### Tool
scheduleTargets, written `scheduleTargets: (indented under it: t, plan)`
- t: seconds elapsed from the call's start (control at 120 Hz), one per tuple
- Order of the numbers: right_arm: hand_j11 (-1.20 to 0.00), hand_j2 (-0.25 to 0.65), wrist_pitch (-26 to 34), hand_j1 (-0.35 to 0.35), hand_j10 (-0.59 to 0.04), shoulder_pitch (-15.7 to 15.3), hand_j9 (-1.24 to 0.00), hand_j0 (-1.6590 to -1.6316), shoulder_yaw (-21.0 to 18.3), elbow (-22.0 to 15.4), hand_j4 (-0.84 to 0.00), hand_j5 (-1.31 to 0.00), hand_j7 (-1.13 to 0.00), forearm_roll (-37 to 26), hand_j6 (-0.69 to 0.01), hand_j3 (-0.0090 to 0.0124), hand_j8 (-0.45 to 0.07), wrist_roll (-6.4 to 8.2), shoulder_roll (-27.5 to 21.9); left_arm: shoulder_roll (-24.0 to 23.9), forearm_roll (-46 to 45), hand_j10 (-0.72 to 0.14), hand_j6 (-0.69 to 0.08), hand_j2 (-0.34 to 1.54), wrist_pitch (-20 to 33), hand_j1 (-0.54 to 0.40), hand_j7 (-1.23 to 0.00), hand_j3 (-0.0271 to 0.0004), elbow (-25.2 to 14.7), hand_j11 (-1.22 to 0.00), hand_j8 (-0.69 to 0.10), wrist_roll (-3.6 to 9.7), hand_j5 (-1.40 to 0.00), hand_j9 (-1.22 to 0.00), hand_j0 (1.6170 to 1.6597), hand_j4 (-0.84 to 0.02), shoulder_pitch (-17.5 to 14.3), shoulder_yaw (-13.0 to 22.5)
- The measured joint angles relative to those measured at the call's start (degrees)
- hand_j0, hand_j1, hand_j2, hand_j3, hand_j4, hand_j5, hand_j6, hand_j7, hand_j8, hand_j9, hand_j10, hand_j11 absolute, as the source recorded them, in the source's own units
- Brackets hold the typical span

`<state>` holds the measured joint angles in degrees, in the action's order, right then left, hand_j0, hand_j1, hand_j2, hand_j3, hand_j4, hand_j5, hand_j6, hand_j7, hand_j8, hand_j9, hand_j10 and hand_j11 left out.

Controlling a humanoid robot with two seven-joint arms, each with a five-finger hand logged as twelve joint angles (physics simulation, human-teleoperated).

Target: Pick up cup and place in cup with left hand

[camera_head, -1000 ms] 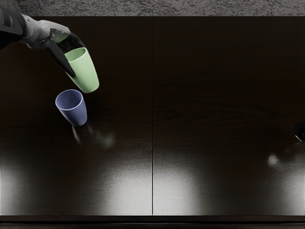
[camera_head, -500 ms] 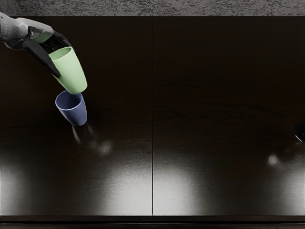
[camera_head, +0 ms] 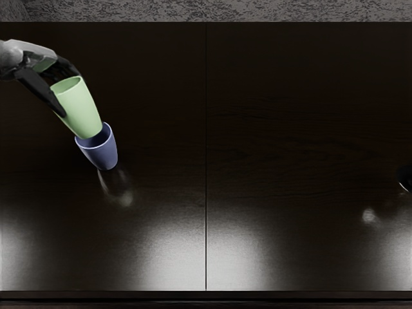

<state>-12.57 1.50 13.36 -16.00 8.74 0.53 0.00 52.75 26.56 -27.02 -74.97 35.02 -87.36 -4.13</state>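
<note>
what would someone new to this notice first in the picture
Probably the pale green cup, bright against the dark table, held in the left hand at the upper left. Next, the blue cup standing just below it in the picture, its mouth partly hidden by the green cup's base.

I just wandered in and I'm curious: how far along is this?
The green cup looks picked up, gripped in the left hand. It's being positioned at the mouth of the blue cup; whether it's inside, I can't tell. Release remains.
</note>
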Motion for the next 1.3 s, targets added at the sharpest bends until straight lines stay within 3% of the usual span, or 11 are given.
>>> scheduleTargets:
  t: [0.225,0.292,0.625,1.033,1.133,1.3]
  plan:
    - [0.00,0.000,0.0,-0.349,0.000,0.0,0.00,-1.6581,0.0,0.0,0.000,0.00,0.00,0.0,0.001,0.0000,0.000,0.00,0.0,-0.8,2.3,-0.417,-0.066,0.29,2.1,-0.331,-0.74,0.0000,-1.0,-0.72,-0.154,0.02,-0.77,-0.71,1.6458,-0.160,1.1,0.0]
    - [0.00,0.000,0.0,-0.349,0.000,0.0,0.00,-1.6581,0.0,0.0,0.000,0.00,0.00,0.0,0.001,0.0000,0.001,0.00,0.0,-1.1,3.8,-0.448,-0.102,0.24,3.8,-0.277,-0.73,0.0000,-1.1,-0.72,-0.190,0.00,-0.76,-0.71,1.6473,-0.202,1.5,0.0]
    - [0.00,0.000,0.0,-0.349,0.000,0.0,0.00,-1.6581,0.0,0.0,0.000,0.00,0.00,0.0,0.001,0.0000,0.000,0.00,0.0,-3.0,5.5,-0.460,-0.112,0.23,6.6,-0.276,-0.73,0.0000,-1.1,-0.71,-0.202,0.00,-0.74,-0.70,1.6497,-0.216,3.1,-0.1]
    - [0.00,0.000,0.0,-0.349,0.000,0.0,0.00,-1.6581,0.0,0.0,0.000,0.00,0.00,0.0,0.001,0.0000,0.000,0.00,0.0,-5.1,8.2,-0.522,-0.175,0.17,11.2,-0.211,-0.71,0.0000,-1.1,-0.70,-0.258,-0.01,-0.71,-0.70,1.6534,-0.288,6.2,0.0]
    - [0.00,0.000,0.0,-0.349,0.000,0.0,0.00,-1.6581,0.0,0.0,0.000,0.00,0.00,0.0,0.001,0.0000,0.000,0.00,0.0,-5.1,8.3,-0.502,-0.150,0.35,11.5,-0.277,-0.71,0.0000,-1.1,-0.70,-0.237,0.00,-0.73,-0.71,1.6524,-0.259,6.5,0.0]
    - [0.00,0.000,0.0,-0.349,0.000,0.0,0.00,-1.6581,0.0,0.0,0.000,0.00,0.00,0.0,0.001,0.0000,0.000,0.00,0.0,-5.1,8.3,-0.506,-0.155,0.28,11.5,-0.260,-0.70,0.0000,-1.1,-0.70,-0.241,0.01,-0.72,-0.70,1.6511,-0.260,6.5,0.0]
